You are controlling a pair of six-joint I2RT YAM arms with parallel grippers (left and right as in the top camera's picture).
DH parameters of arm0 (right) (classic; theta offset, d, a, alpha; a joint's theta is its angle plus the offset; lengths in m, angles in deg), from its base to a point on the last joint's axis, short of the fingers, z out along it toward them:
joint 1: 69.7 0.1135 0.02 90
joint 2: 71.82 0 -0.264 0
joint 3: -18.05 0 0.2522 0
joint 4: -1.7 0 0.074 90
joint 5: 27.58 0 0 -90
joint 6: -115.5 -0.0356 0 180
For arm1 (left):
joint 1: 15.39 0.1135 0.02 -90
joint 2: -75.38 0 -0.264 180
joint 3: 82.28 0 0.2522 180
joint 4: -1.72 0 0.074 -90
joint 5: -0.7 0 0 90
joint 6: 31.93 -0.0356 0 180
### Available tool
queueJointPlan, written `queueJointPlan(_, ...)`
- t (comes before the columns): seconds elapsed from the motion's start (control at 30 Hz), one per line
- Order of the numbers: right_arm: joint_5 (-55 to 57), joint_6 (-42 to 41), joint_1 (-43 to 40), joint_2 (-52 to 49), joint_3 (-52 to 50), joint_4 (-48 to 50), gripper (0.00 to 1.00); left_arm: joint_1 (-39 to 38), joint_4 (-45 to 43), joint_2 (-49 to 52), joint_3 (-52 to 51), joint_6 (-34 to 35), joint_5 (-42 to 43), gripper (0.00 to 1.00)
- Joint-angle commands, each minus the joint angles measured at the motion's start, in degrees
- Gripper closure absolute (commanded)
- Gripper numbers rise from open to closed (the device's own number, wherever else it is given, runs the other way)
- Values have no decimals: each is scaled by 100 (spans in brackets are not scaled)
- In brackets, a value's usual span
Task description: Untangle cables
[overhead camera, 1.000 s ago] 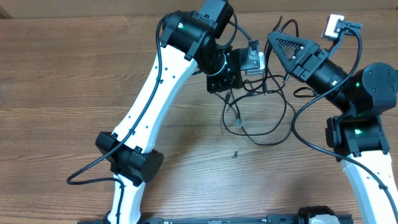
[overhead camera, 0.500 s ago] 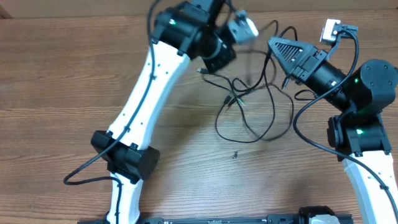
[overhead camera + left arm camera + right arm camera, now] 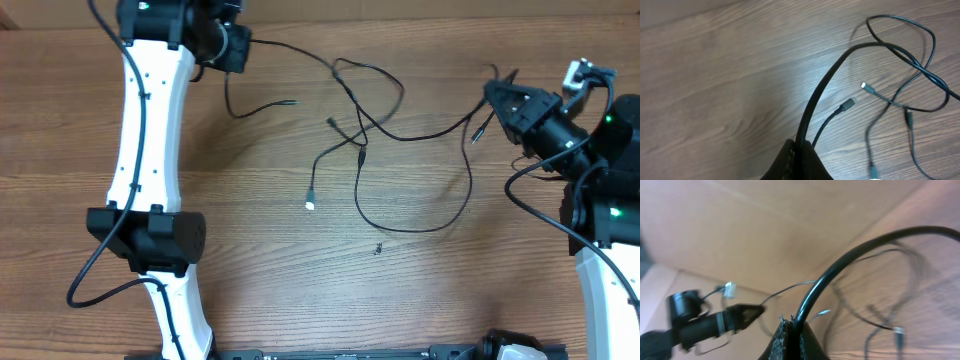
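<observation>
Across the table (image 3: pixel 250 260) | cables (image 3: pixel 402 137) span left claw (image 3: pixel 240 46) to right claw (image 3: pixel 496 95), both clamping | speck (image 3: pixel 378 248) below

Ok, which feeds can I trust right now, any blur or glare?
Overhead: sharp and evenly lit, the cables cast only faint shadows. Left wrist: slightly soft, with a bright glare patch on the table. Right wrist: heavily blurred, background smeared, so don't judge fine detail there.
</observation>
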Motion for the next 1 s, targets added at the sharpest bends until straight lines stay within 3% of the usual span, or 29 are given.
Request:
queueJointPlan(0.0, 439, 522, -247, 109, 114, -262, 96, 188, 94, -127, 20, 361, -280, 96)
queueJointPlan(0.1, 514, 629, -352, 109, 114, -505, 96, 337, 186, -127, 20, 682, -490, 96)
queueJointPlan(0.17, 514, 632, -352, 105, 114, -623, 86, 348, 205, -127, 20, 680, -496, 96)
queueJointPlan(0.3, 511, 772, -352, 98, 114, -872, 85, 348, 243, -127, 20, 798, -588, 96)
queueJointPlan(0.37, 514, 960, -352, 98, 114, -1104, 60, 348, 240, -127, 20, 846, -621, 96)
queueJointPlan(0.47, 511, 1163, -352, 98, 114, -1327, 37, 348, 254, -127, 20, 828, -621, 96)
queueJointPlan(0.67, 387, 1438, -216, 98, 114, -1392, 11, 315, 275, -127, 20, 813, -190, 96)
queueJointPlan(0.93, 393, 2896, 1008, -258, 114, -1078, 7, 48, 369, -127, 17, 533, 144, 94)
queueJointPlan(0.97, 455, 3189, 1235, -382, 114, -1012, 6, 2, 420, -127, 17, 522, 85, 81)
